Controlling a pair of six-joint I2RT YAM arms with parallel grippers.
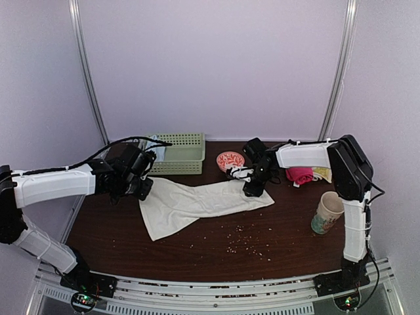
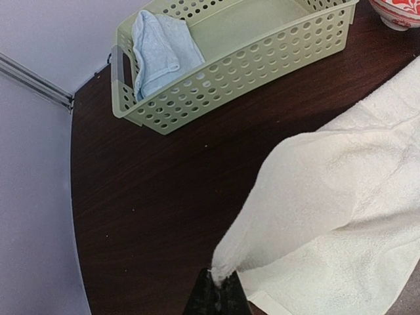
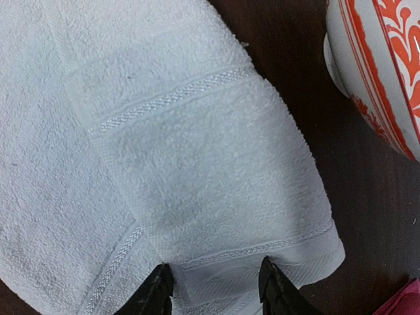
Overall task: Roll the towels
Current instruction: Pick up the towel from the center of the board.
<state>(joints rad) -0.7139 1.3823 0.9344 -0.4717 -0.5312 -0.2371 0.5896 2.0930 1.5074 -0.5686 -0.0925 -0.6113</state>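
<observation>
The white towel lies spread across the middle of the counter, its left corner lifted off the wood. The left jaws are clamped on that corner, at middle left of the frame. The right jaws stand apart over the towel's folded right corner, near the bowl. The blue towel sits bunched in the basket, upper middle.

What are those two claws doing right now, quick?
Left gripper: closed, pinching a corner of the off-white towel.
Right gripper: open, over the towel's folded end.
</observation>
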